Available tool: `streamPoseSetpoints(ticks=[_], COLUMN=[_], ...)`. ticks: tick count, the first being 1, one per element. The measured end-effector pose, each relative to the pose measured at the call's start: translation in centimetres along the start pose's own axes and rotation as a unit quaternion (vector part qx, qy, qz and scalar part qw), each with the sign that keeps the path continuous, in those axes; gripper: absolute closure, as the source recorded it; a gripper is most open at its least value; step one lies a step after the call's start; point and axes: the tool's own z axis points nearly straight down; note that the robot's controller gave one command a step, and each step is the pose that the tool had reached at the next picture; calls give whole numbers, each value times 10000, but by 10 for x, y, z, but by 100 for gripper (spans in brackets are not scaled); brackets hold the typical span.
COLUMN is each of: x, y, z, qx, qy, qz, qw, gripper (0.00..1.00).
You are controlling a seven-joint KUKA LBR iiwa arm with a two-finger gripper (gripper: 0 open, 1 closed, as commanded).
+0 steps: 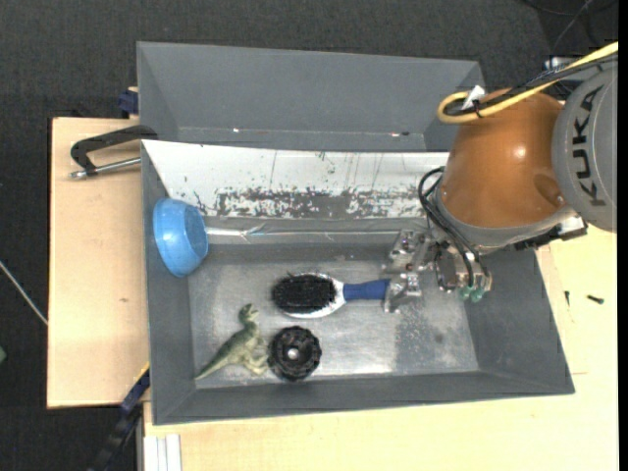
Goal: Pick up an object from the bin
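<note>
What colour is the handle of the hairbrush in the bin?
Blue; the hairbrush handle shows best in the camera view.

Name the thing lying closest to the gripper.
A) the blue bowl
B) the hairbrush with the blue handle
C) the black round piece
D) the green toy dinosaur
B: the hairbrush points its blue handle right up to the gripper, while the blue bowl, the green dinosaur and the black round piece all lie farther to the left.
</note>
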Motion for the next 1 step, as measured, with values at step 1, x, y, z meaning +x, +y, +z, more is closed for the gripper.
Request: streamPoseSetpoints(ticks=[1], x=[-9], y=[-8], z=[-54], qx=[5], qy=[10], qz=[77], qw=[10000], gripper=[100])
